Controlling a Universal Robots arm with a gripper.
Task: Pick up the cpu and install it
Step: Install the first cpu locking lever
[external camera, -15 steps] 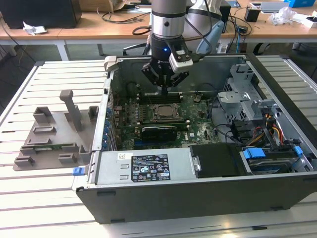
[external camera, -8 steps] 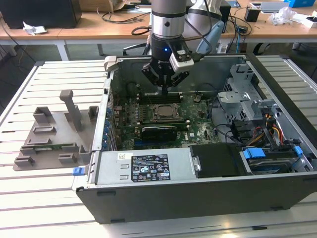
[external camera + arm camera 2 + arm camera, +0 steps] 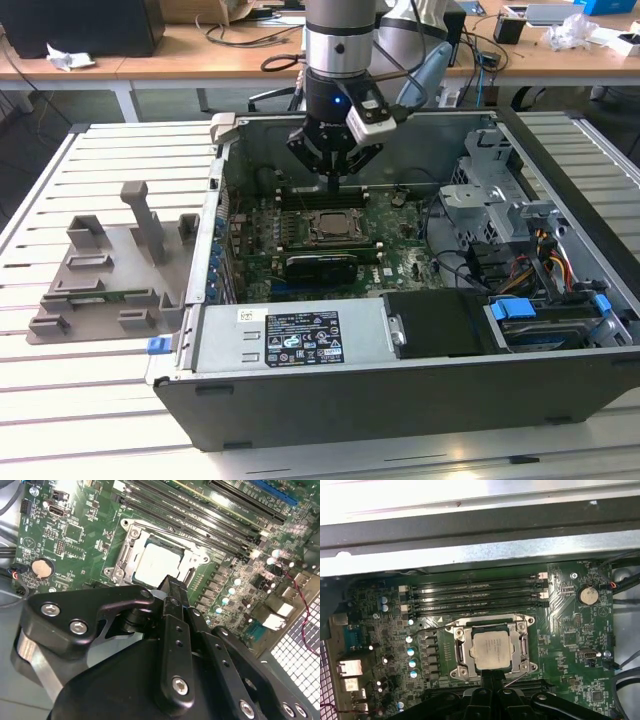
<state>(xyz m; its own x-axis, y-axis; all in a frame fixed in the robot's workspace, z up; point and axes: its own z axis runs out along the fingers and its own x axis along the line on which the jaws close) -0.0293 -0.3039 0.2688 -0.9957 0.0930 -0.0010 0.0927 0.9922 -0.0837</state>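
The cpu (image 3: 333, 225) is a square chip with a silver-grey lid. It lies flat inside the metal-framed socket (image 3: 461, 650) on the green motherboard (image 3: 400, 250), within the open computer case. In both wrist views the cpu (image 3: 155, 562) (image 3: 491, 651) shows its pale lid just beyond my fingertips. My gripper (image 3: 332, 183) hangs a little above the board, over the socket's middle, apart from the chip. Its black fingers (image 3: 172, 587) are pressed together with nothing between them; the gripper (image 3: 491, 676) is shut.
Dark memory slots (image 3: 475, 595) run beside the socket. A metal drive cage (image 3: 490, 190) and coloured cables (image 3: 550, 260) fill the case on the exterior view's right. The power supply (image 3: 300, 340) sits at the front. A grey fixture tray (image 3: 110, 270) lies on the slatted table.
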